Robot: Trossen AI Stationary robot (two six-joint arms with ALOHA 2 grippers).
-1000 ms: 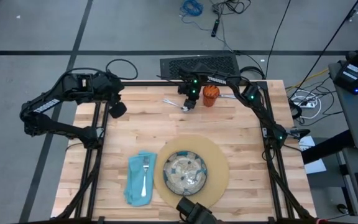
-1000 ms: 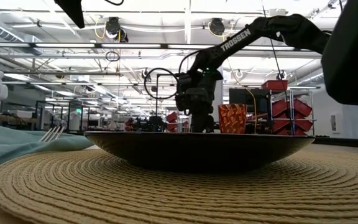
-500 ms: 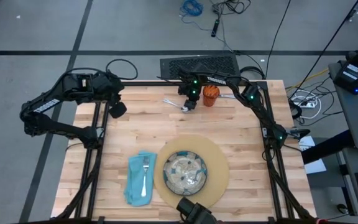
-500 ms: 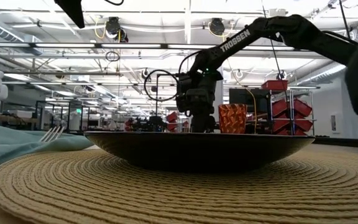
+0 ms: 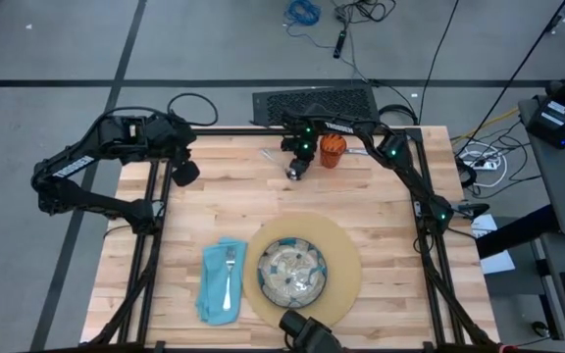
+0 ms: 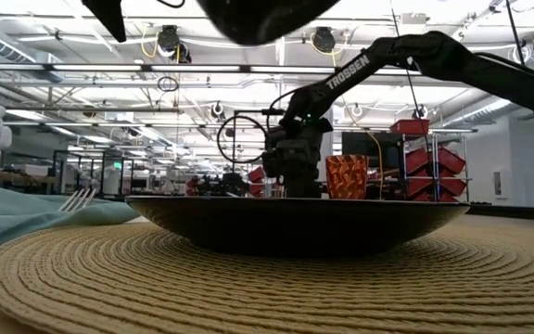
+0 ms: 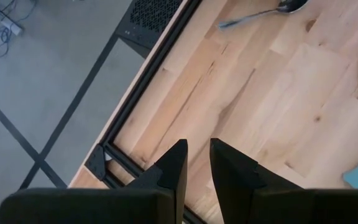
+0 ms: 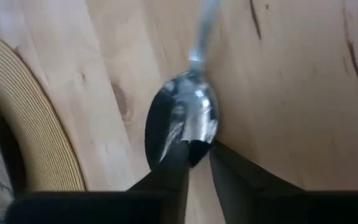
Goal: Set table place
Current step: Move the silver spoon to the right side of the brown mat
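Since the earlier frame, the right gripper (image 5: 295,170) has tightened on the bowl of the silver spoon (image 5: 281,160) at the far edge of the table (image 5: 381,206), and the handle now angles differently from before. In the right wrist view the two dark fingers (image 8: 166,168) pinch the rim of the spoon bowl (image 8: 182,124), with the handle running away from them over the pale planks, so this gripper is clamped on the spoon. Just beside it stands the small orange cup (image 5: 333,149), also seen as a red-orange shape (image 6: 346,176) in the low view next to the right gripper (image 6: 290,181).

Nearer the front edge lies the round tan placemat (image 5: 346,257) with the green-patterned plate (image 5: 293,270) on it. The teal napkin (image 5: 212,284) lies touching the placemat's left side, and the fork (image 5: 229,275) rests on the napkin (tines toward the far edge).

Well apart, the left gripper (image 5: 185,172) waits above the table's far-left corner. Its fingers (image 7: 176,165) stand nearly together with only a slim gap and nothing between them. The spoon (image 7: 263,14) shows far off in that wrist view too.
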